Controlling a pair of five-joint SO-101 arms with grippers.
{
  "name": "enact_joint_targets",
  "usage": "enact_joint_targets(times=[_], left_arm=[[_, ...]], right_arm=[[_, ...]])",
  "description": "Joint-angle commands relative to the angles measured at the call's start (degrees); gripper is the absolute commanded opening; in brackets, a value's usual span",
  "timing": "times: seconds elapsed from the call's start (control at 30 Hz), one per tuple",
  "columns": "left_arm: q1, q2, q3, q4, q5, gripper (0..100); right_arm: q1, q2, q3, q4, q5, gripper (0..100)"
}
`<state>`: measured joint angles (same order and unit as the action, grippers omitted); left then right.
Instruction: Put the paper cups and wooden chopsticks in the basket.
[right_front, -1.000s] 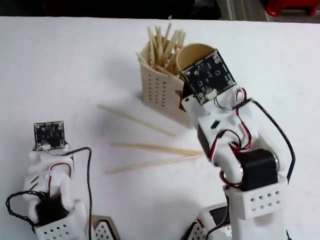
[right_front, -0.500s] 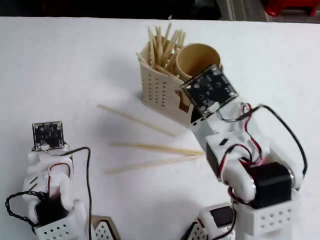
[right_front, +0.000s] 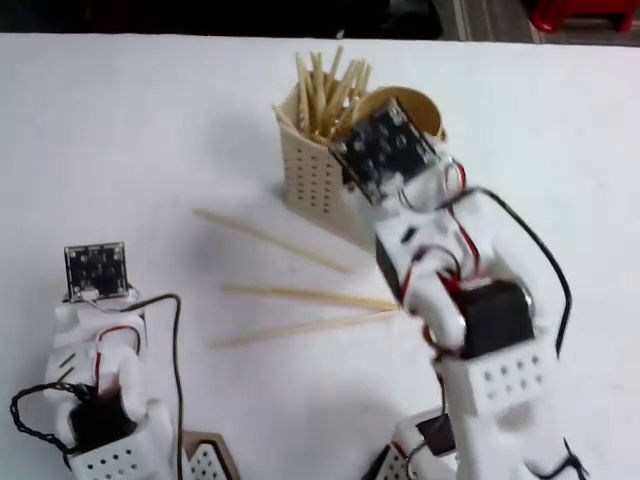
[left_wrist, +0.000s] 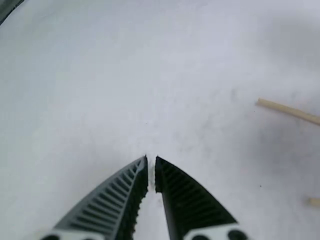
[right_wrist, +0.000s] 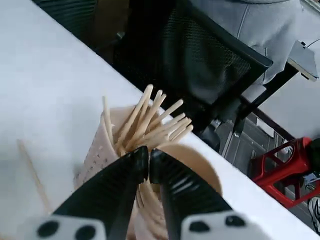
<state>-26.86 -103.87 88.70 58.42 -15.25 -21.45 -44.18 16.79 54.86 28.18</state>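
A cream perforated basket (right_front: 312, 180) stands at the back of the white table, with several wooden chopsticks (right_front: 325, 90) upright in it and a paper cup (right_front: 428, 110) beside them. Three loose chopsticks lie in front: one slanted (right_front: 270, 240), two nearly level (right_front: 310, 296) (right_front: 290, 330). My right gripper (right_wrist: 145, 159) hangs shut and holding nothing just above the basket (right_wrist: 95, 155), over the chopstick bundle (right_wrist: 150, 120) and the cup's rim (right_wrist: 200, 160). My left gripper (left_wrist: 151, 161) is shut over bare table at the near left, a chopstick end (left_wrist: 287, 111) off to its side.
The far table edge runs just behind the basket. Beyond it are a black mesh chair (right_wrist: 210, 65) and a red stool (right_wrist: 290, 170). The left arm's body (right_front: 100, 340) sits at the near left corner.
The right arm first drew back from the basket, then swung forward and left, so it now covers the cup and the basket's right side. The left arm has stayed still.
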Motion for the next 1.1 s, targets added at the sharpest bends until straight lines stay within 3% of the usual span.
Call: enact_joint_targets(times=[0.0, 0.23, 0.37, 0.53, 0.83, 0.93, 1.07], left_arm=[[-0.48, -0.57, -0.44, -1.23, -0.7, 5], [-0.48, -0.57, -0.44, -1.23, -0.7, 5], [-0.48, -0.57, -0.44, -1.23, -0.7, 5], [-0.48, -0.57, -0.44, -1.23, -0.7, 5], [-0.48, -0.57, -0.44, -1.23, -0.7, 5], [-0.48, -0.57, -0.44, -1.23, -0.7, 5], [-0.48, -0.57, -0.44, -1.23, -0.7, 5]], right_arm=[[0.04, 1.45, -0.88, -3.03, 0.18, 1.9], [-0.31, -12.26, -0.62, 10.77, 0.18, 1.9], [0.13, -12.97, 0.88, 17.01, 0.62, 1.9], [0.22, -5.67, 3.69, 13.41, 0.7, 1.9], [-0.13, 12.0, -3.43, -7.25, 0.62, 1.9], [-0.13, 12.0, -5.98, -6.29, 0.26, 1.9], [-0.22, 6.99, -6.33, 2.51, 0.18, 1.9]])
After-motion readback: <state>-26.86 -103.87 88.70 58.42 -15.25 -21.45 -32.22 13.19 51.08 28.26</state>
